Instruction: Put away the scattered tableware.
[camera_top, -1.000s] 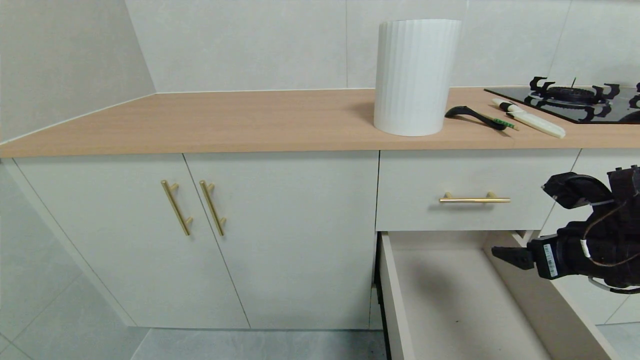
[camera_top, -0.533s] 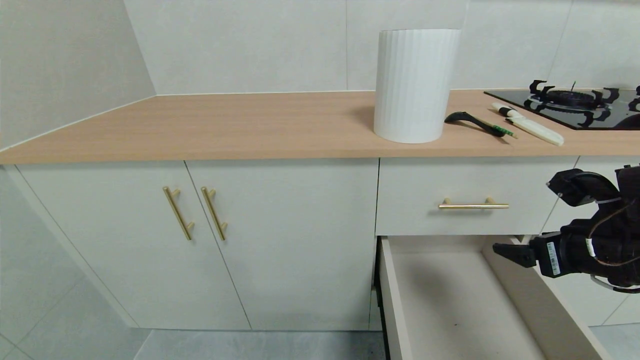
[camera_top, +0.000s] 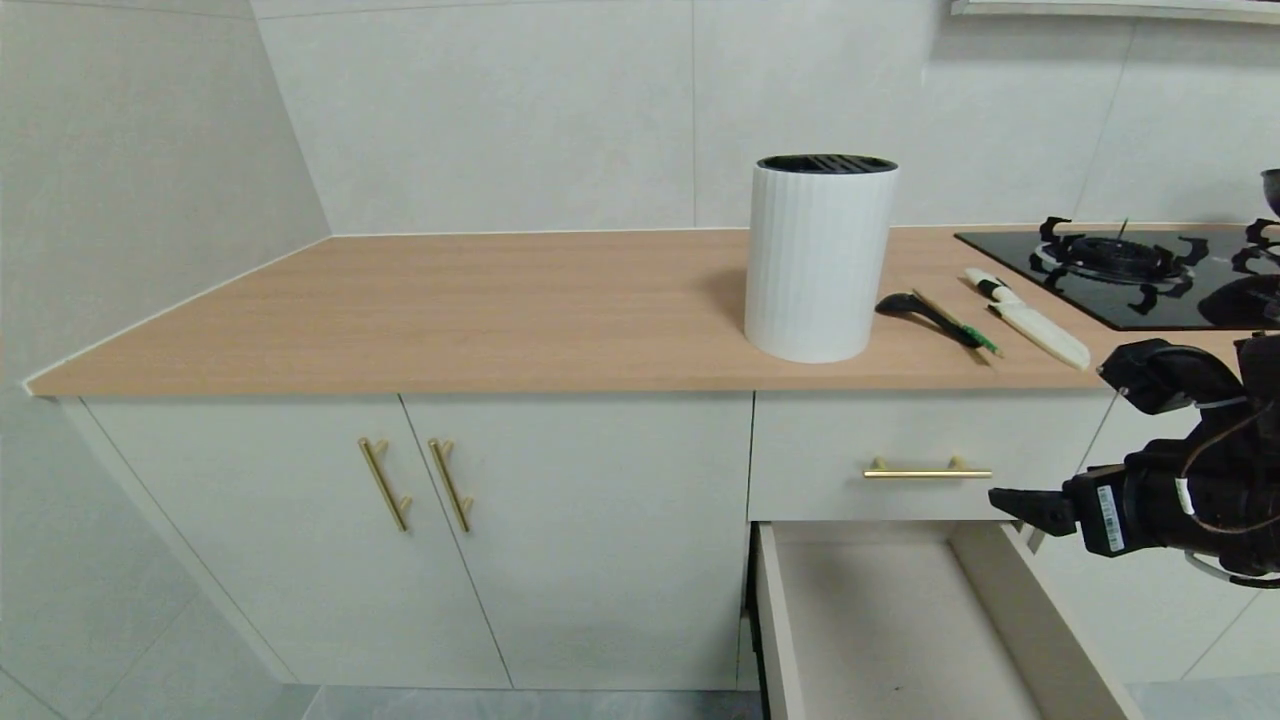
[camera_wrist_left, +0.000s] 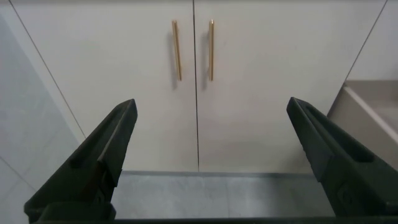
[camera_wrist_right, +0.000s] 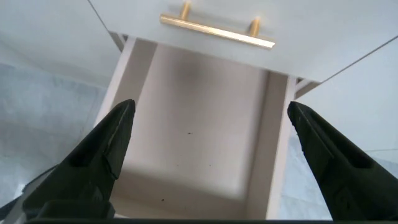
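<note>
Both left gripper (camera_wrist_left: 211, 102) and right gripper (camera_wrist_right: 209, 106) spread, empty; raise the right carelessly and you'll snag the countertop (camera_top: 500, 320) before reaching the knife (camera_top: 1035, 332).

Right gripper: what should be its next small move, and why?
Probably raise the right gripper toward the black ladle on the counter: it is open and holds nothing, the lower drawer already stands open, and the ladle is not yet stowed.

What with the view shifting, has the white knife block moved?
No. The knife block stands on the counter, beside the black ladle as before; the camera moved.
</note>
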